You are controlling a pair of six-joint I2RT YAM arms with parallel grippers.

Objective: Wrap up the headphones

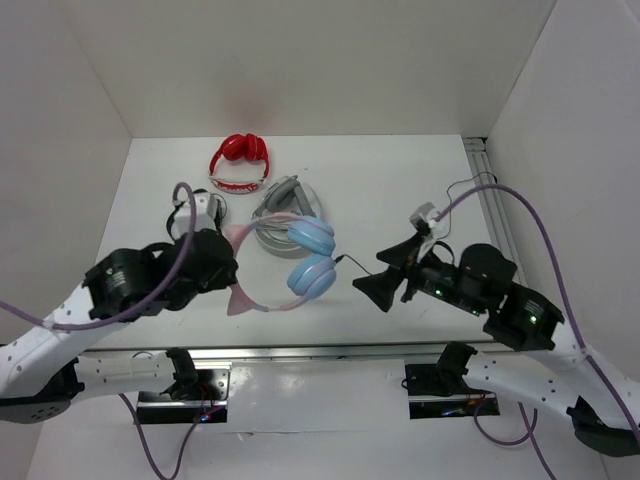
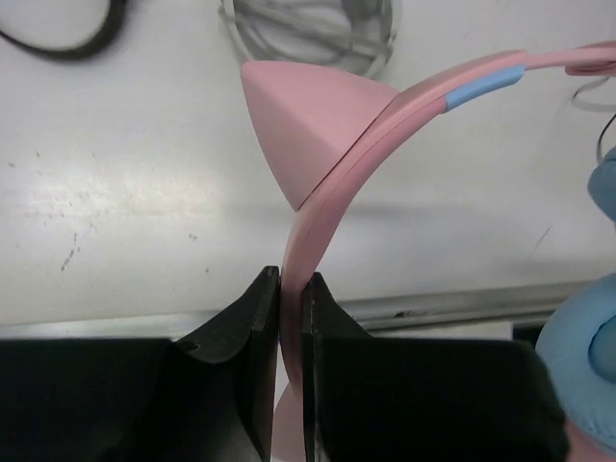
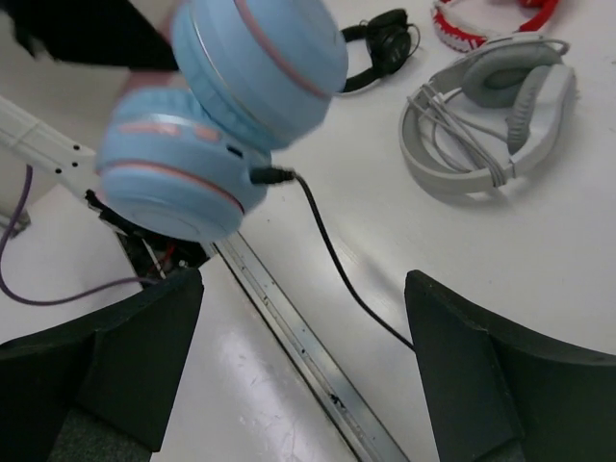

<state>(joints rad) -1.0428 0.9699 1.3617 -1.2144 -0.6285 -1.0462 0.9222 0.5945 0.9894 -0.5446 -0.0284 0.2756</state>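
Note:
The headphones point(image 1: 310, 262) have light blue ear cups and a pink headband point(image 1: 262, 303) with two pink cat ears. My left gripper point(image 1: 229, 268) is shut on the headband point(image 2: 318, 207) just below one cat ear point(image 2: 303, 125), and holds the pair high over the table. In the right wrist view the two cups point(image 3: 226, 115) sit pressed together, and the black cable point(image 3: 327, 250) runs from the lower cup through the air. My right gripper point(image 1: 385, 277) is open and empty, just right of the cups. The cable passes between its fingers point(image 3: 125, 356), nearer the right one.
A red pair point(image 1: 240, 160) lies at the back. A grey pair point(image 1: 283, 205) with its cable wrapped lies behind the blue cups, and a small black pair point(image 1: 195, 210) to its left. A metal rail point(image 3: 308, 346) runs along the table's front edge.

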